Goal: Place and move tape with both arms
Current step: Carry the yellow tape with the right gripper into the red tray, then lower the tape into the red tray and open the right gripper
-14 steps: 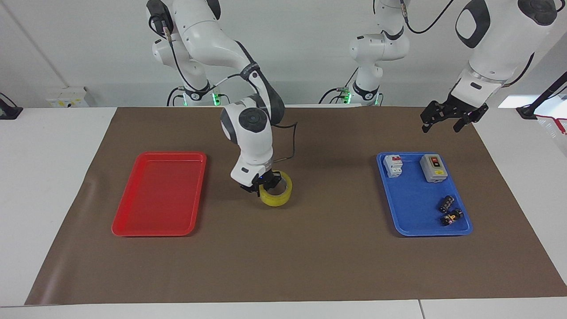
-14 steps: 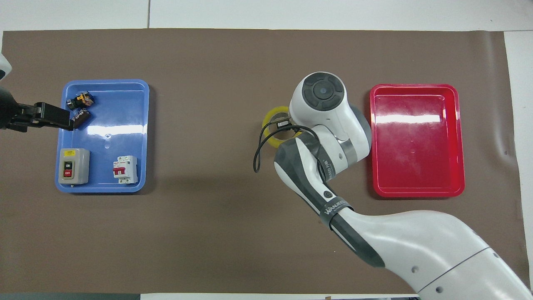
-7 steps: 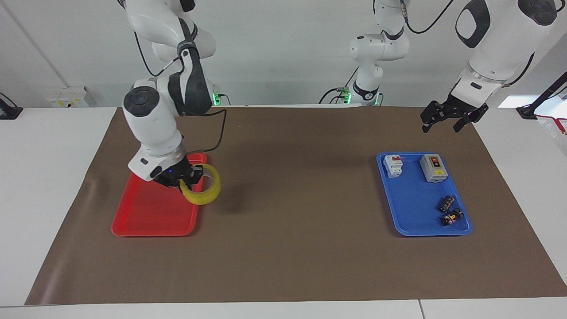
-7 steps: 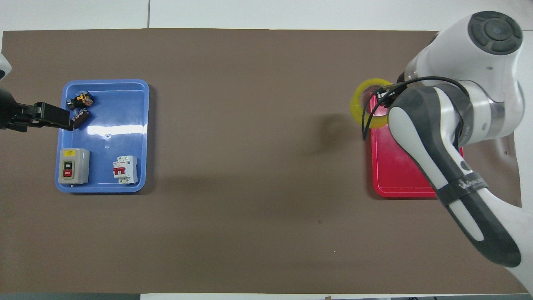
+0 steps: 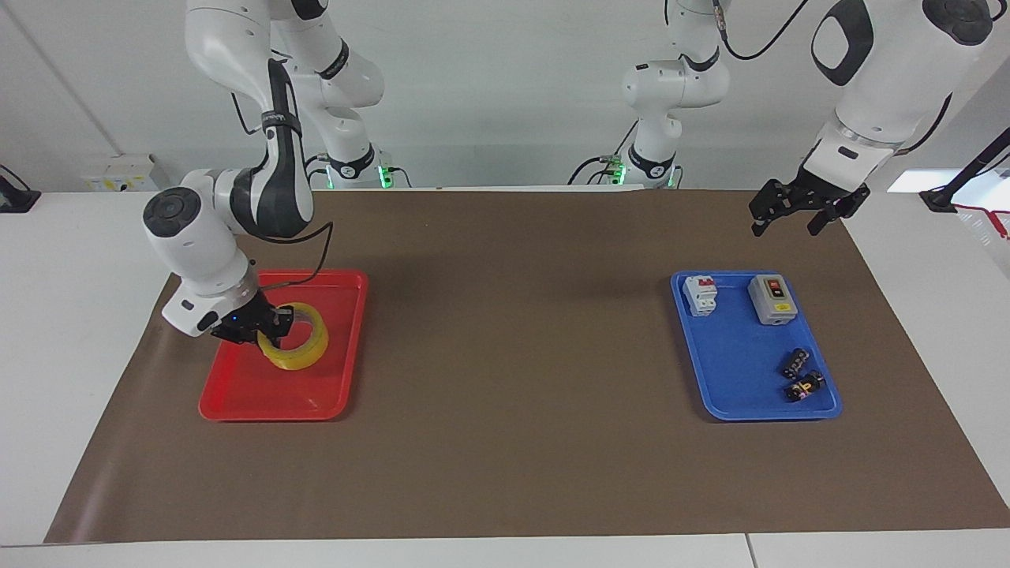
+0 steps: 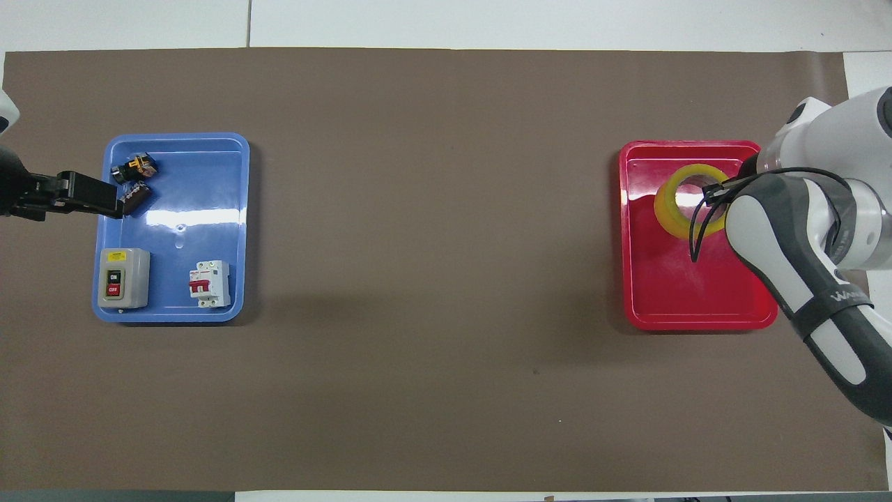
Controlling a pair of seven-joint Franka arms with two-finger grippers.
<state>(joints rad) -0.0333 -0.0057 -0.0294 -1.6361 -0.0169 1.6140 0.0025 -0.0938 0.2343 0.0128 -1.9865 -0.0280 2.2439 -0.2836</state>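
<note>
Yellow tape (image 5: 296, 341) is what we see pinched by its rim in the right gripper (image 5: 264, 327), fingers clamped on the ring's wall, and the roll sits tilted over the red tray (image 5: 331, 394) at the right arm's end of the brown mat (image 5: 513, 457). We cannot tell whether the roll touches the tray floor. In the overhead view the tape (image 6: 679, 209) lies over the tray's (image 6: 669, 307) part farther from the robots. We find the left gripper (image 5: 797, 217) waiting, fingers spread wide and holding nothing, over the mat near the blue tray (image 5: 734, 371). That tray carries a grey switch box (image 5: 772, 300), a white breaker (image 5: 700, 294) and two small black connectors (image 5: 801, 377).
</note>
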